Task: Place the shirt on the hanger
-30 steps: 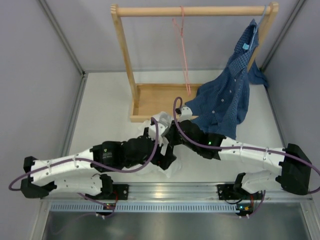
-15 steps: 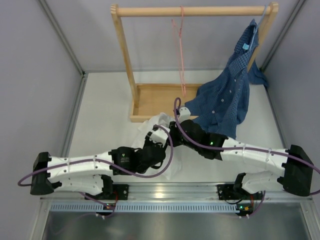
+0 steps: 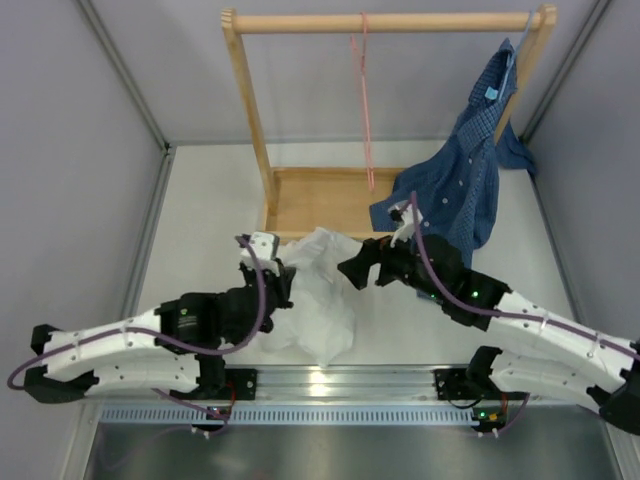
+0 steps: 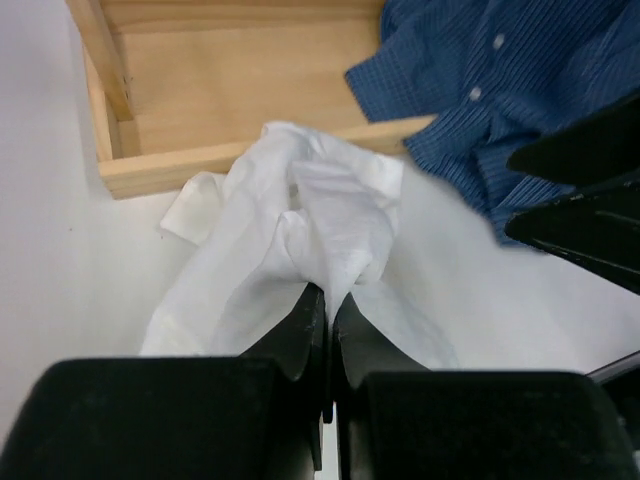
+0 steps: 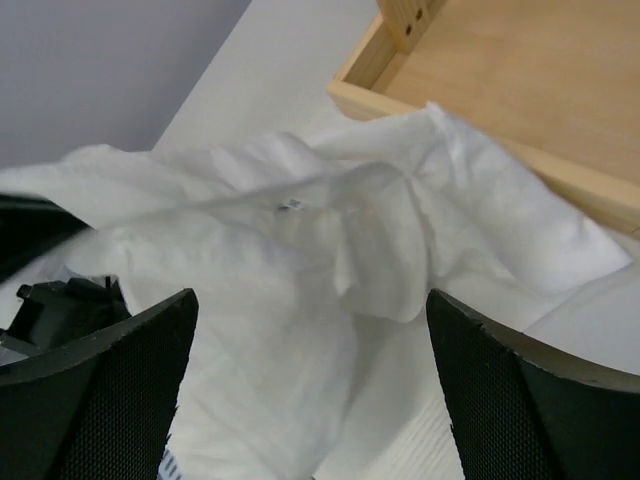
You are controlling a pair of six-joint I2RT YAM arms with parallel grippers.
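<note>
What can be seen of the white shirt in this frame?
The white shirt is thin, crumpled fabric, bunched in a heap on the table between the two arms, not on any hanger. A folded end, perhaps a cuff, shows in the left wrist view. Its far edge lies over the front rail of the wooden rack base. The left gripper is shut on a raised fold of it. The right gripper is open over it.
</note>
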